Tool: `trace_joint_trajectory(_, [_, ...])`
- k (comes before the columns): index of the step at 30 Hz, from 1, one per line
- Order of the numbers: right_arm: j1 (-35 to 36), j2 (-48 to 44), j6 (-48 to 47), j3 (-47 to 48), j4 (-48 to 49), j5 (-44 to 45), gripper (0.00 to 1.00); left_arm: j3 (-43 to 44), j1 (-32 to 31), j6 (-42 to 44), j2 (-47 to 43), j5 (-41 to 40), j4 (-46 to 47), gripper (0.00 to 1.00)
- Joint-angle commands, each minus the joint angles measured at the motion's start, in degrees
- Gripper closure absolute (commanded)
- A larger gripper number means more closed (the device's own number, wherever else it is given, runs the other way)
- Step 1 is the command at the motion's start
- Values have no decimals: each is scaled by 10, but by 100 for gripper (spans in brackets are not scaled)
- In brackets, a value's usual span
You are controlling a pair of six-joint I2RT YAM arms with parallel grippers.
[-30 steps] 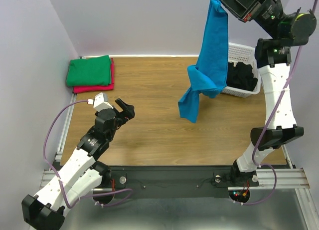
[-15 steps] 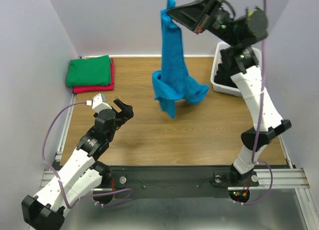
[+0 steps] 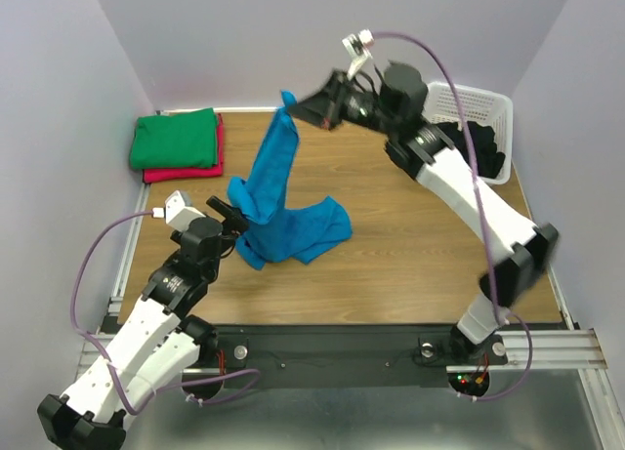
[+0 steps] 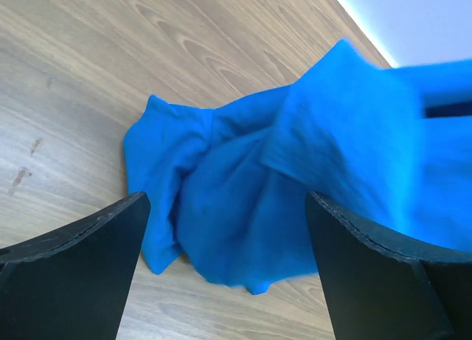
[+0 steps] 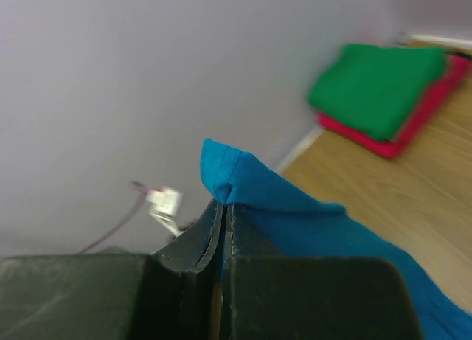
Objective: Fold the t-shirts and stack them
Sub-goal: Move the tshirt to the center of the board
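Right end effector (image 5: 221,207) pinches turquoise t-shirt (image 5: 295,218); pinched edge visible.

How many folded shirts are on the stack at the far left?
2: the green shirt on top and the red-pink shirt directly under it, in the far left corner. Another shirt lying beneath them would be hidden from view.

Blue t-shirt (image 3: 293,230): top held high, lower part crumpled. Green t-shirt (image 3: 176,138) folded atop red-pink t-shirt (image 3: 181,174), far-left.
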Motion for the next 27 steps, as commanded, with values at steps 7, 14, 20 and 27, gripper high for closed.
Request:
trace_joint_trajectory(7, [-3, -396, -158, -512, -120, 413, 100, 22, 1, -57, 26, -42, -60, 1])
trace_joint_trajectory(14, [-4, -483, -48, -679, -261, 670, 100, -10, 8, -84, 71, -22, -54, 1])
trace_joint_trajectory(20, [-17, -417, 25, -706, -330, 777, 98, -60, 57, -33, 137, 93, 24, 1])
trace_joint_trajectory(27, [-57, -347, 46, -689, -351, 807, 99, -139, 126, 16, 187, 251, 130, 9])
